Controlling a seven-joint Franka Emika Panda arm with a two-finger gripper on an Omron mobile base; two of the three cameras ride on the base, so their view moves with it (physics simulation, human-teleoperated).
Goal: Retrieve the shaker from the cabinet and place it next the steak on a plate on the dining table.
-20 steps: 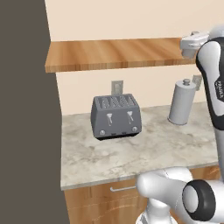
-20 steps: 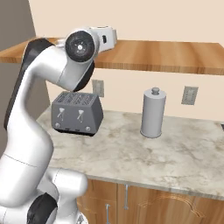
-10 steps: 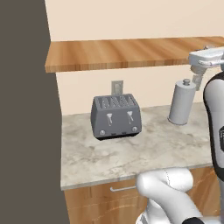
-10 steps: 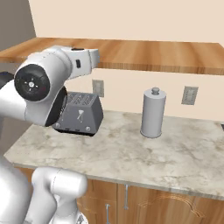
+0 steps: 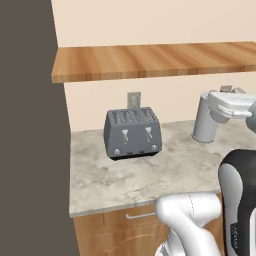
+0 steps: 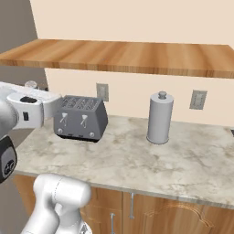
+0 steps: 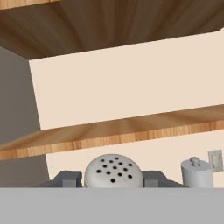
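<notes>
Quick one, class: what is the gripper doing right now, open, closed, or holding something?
Gripper: closed on the shaker, whose perforated rounded cap sits between the two dark fingertips in the hand view.

Kitchen: toaster (image 5: 132, 132) on marbled counter (image 6: 137, 160), wood cupboards (image 6: 155, 215).

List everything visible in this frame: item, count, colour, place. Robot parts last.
shaker: one, grey-silver, perforated rounded cap, between the finger tips in the hand view.
cabinet: one, medium-brown wood grain, on the wall above the counter.
toaster: one, dark grey, on the counter by the wall.
canister: one, grey with a knob, on the counter right of the toaster.
wall outlets: two, pale grey, on the beige wall.
counter: one, beige-grey marbled, over wooden cupboards.
gripper: one, dark finger tips, shut on the shaker.
</notes>
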